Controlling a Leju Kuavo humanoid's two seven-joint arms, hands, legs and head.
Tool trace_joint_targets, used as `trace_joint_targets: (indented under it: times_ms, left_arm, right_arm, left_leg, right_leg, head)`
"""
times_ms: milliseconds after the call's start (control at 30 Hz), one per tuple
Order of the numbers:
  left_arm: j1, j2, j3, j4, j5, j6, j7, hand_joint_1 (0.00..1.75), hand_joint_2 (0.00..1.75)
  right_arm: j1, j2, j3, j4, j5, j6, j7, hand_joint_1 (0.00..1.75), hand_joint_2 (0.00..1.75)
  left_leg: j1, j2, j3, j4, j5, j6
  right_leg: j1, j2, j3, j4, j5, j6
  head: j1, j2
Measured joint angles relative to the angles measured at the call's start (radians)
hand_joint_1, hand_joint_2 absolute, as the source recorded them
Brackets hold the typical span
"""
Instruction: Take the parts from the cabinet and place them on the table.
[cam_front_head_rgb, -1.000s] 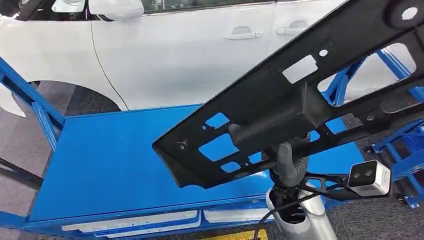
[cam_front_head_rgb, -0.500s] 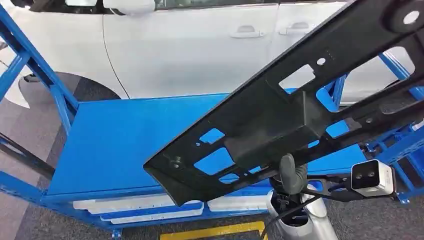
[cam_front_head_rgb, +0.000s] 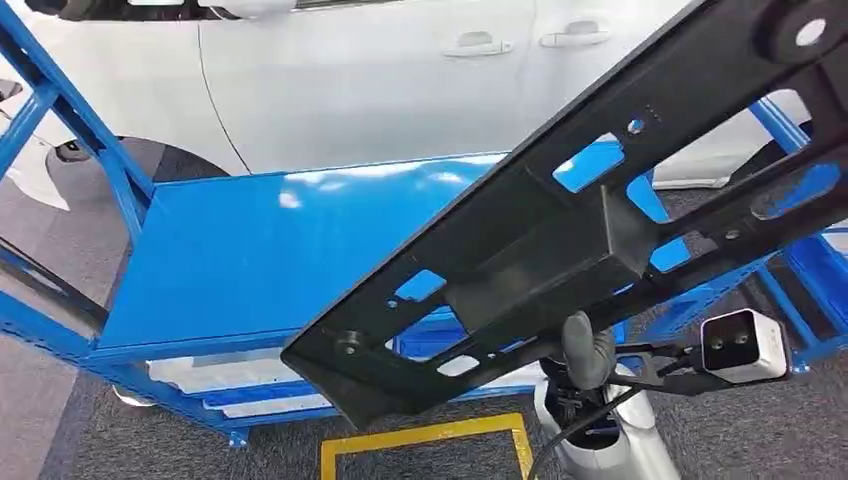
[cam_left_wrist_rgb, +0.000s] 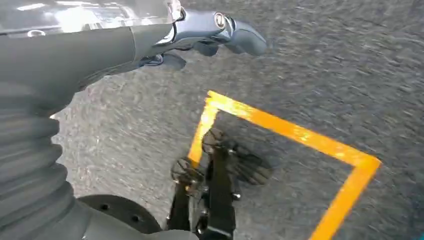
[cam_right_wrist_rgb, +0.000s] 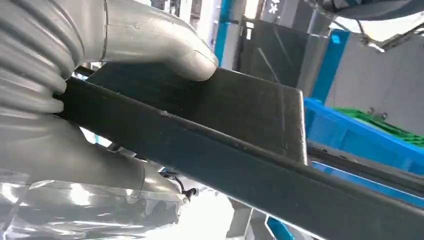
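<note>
The whole head view has shifted over the last second, so the camera is judged to have moved: the blue bench (cam_front_head_rgb: 250, 250) is now seen higher and nearer the white car (cam_front_head_rgb: 400, 80). The long black part (cam_front_head_rgb: 560, 240) is held tilted above the bench's near edge, gripped from below by the right robot hand (cam_front_head_rgb: 585, 350). The left robot hand (cam_left_wrist_rgb: 200, 35) hangs over the floor holding nothing, its fingers stretched out. Placing the part on the table is judged to remain.
</note>
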Motion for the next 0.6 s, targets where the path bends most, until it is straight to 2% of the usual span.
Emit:
trace_joint_targets:
  times_ms: [33,67,100,133,167,200,233,267,300,333,367,400,433,467,500,533,567,600]
  left_arm:
    - [-0.001,0.000,0.001,0.000,0.000,0.000,0.000,0.00,1.75]
    - [-0.001,0.000,0.001,0.000,0.000,0.000,0.000,0.00,1.75]
    - [-0.001,0.000,0.002,0.000,-0.001,-0.001,0.000,0.00,1.75]
    - [0.000,0.000,0.002,0.000,-0.003,-0.003,0.001,0.00,1.75]
    - [-0.001,0.000,0.002,0.000,-0.005,-0.003,0.002,0.00,1.75]
    - [-0.002,0.000,0.002,0.000,-0.006,-0.003,0.002,0.00,1.75]
    - [-0.005,0.002,0.002,0.000,-0.007,-0.003,0.002,0.00,1.75]
    - [-0.006,0.004,0.002,0.000,-0.008,-0.003,0.002,0.00,1.75]
    - [-0.006,0.004,0.002,0.000,-0.008,-0.003,0.002,0.00,1.75]
    - [-0.006,0.004,0.003,0.000,-0.008,-0.003,0.002,0.00,1.75]
    - [-0.006,0.005,0.003,0.000,-0.008,-0.001,0.004,0.00,1.75]
    - [-0.003,0.004,0.004,0.000,-0.008,0.003,0.005,0.00,1.75]
    - [-0.005,0.003,0.005,0.000,-0.008,0.005,0.005,0.00,1.75]
    - [-0.006,0.003,0.005,0.000,-0.008,0.006,0.005,0.00,1.75]
    - [-0.006,0.003,0.006,0.000,-0.010,0.006,0.005,0.00,1.75]
    - [-0.006,0.003,0.006,0.000,-0.011,0.005,0.005,0.00,1.75]
    - [-0.006,0.003,0.006,0.000,-0.016,0.003,0.004,0.00,1.75]
    - [-0.005,0.003,0.006,0.000,-0.018,0.000,0.004,0.00,1.75]
  right_arm:
    - [0.000,-0.001,0.000,0.001,0.000,0.000,0.000,1.75,1.75]
    - [0.000,-0.002,0.000,0.002,0.000,0.000,0.002,1.75,1.75]
    - [0.001,-0.003,0.000,0.004,-0.002,0.000,0.003,1.75,1.75]
    - [0.001,-0.005,0.000,0.006,-0.007,0.005,0.006,1.75,1.75]
    - [0.001,-0.006,0.000,0.008,-0.012,0.008,0.006,1.75,1.75]
    - [0.001,-0.007,0.000,0.009,-0.017,0.013,0.008,1.75,1.75]
    - [0.001,-0.008,0.000,0.009,-0.023,0.018,0.010,1.75,1.75]
    - [0.001,-0.009,0.000,0.009,-0.025,0.024,0.012,1.75,1.75]
    - [0.003,-0.010,0.000,0.009,-0.026,0.026,0.016,1.75,1.75]
    - [0.004,-0.010,0.000,0.009,-0.026,0.031,0.017,1.75,1.75]
    - [0.007,-0.010,0.001,0.009,-0.025,0.035,0.018,1.75,1.75]
    - [0.013,-0.010,0.002,0.009,-0.023,0.039,0.019,1.75,1.75]
    - [0.017,-0.010,0.002,0.009,-0.022,0.039,0.021,1.75,1.75]
    - [0.015,-0.010,0.005,0.008,-0.022,0.040,0.026,1.75,1.75]
    - [0.013,-0.010,0.007,0.008,-0.025,0.039,0.032,1.75,1.75]
    - [0.013,-0.010,0.008,0.008,-0.033,0.037,0.041,1.75,1.75]
    - [0.013,-0.010,0.010,0.007,-0.045,0.035,0.047,1.75,1.75]
    - [0.012,-0.011,0.010,0.006,-0.053,0.034,0.050,1.75,1.75]
  left_leg:
    - [0.000,0.000,-0.018,0.076,-0.042,-0.003]
    - [0.000,0.000,-0.027,0.136,-0.059,-0.004]
    - [0.000,0.000,-0.017,0.158,-0.046,-0.004]
    - [0.000,0.000,0.018,0.131,-0.007,-0.001]
    - [-0.001,0.000,0.066,0.072,0.030,0.002]
    - [-0.001,0.000,0.128,-0.009,0.053,0.007]
    - [-0.003,-0.001,0.198,-0.109,0.033,0.016]
    - [-0.009,-0.001,0.240,-0.190,0.003,0.018]
    - [-0.011,-0.001,0.226,-0.178,0.011,0.020]
    - [-0.014,-0.001,0.225,-0.182,0.015,0.024]
    - [-0.016,-0.001,0.222,-0.179,0.019,0.029]
    - [-0.009,-0.001,0.215,-0.193,0.040,0.039]
    - [-0.006,0.008,0.205,-0.194,0.054,0.044]
    - [-0.006,0.009,0.189,-0.194,0.067,0.054]
    - [-0.006,0.009,0.172,-0.193,0.080,0.054]
    - [-0.006,0.010,0.155,-0.192,0.093,0.055]
    - [-0.006,0.010,0.137,-0.190,0.107,0.054]
    - [-0.006,0.010,0.120,-0.187,0.118,0.052]
  right_leg:
    - [0.003,0.000,-0.014,0.001,0.011,-0.001]
    - [0.005,-0.001,-0.031,0.003,0.022,-0.001]
    - [0.006,-0.001,-0.047,0.006,0.032,0.000]
    - [0.008,-0.001,-0.064,0.009,0.043,0.001]
    - [0.008,-0.001,-0.078,0.013,0.052,0.003]
    - [0.010,-0.001,-0.090,0.016,0.060,0.005]
    - [0.010,-0.001,-0.098,0.020,0.070,0.008]
    - [0.015,0.000,-0.104,0.022,0.079,0.014]
    - [0.012,-0.003,-0.100,0.016,0.088,0.021]
    - [0.009,-0.003,-0.101,0.015,0.097,0.027]
    - [0.007,-0.004,-0.101,0.013,0.103,0.030]
    - [0.012,-0.003,-0.103,0.008,0.116,0.040]
    - [0.005,0.003,-0.114,0.024,0.081,0.044]
    - [0.004,0.004,-0.130,0.071,0.013,0.049]
    - [0.001,0.004,-0.150,0.147,-0.057,0.054]
    - [-0.002,0.004,-0.170,0.228,-0.108,0.059]
    - [-0.004,0.004,-0.184,0.307,-0.135,0.064]
    - [-0.006,0.004,-0.180,0.343,-0.124,0.066]
  head:
    - [0.000,0.000]
    - [0.000,0.000]
    - [0.000,0.000]
    - [0.000,0.000]
    - [0.000,0.000]
    - [0.000,0.000]
    - [-0.001,0.000]
    - [0.000,0.000]
    - [0.003,0.000]
    - [-0.008,0.000]
    - [-0.013,0.000]
    - [-0.008,0.000]
    - [-0.010,0.000]
    - [-0.003,0.000]
    - [-0.002,0.000]
    - [-0.003,0.000]
    - [-0.002,0.000]
    - [-0.002,0.000]
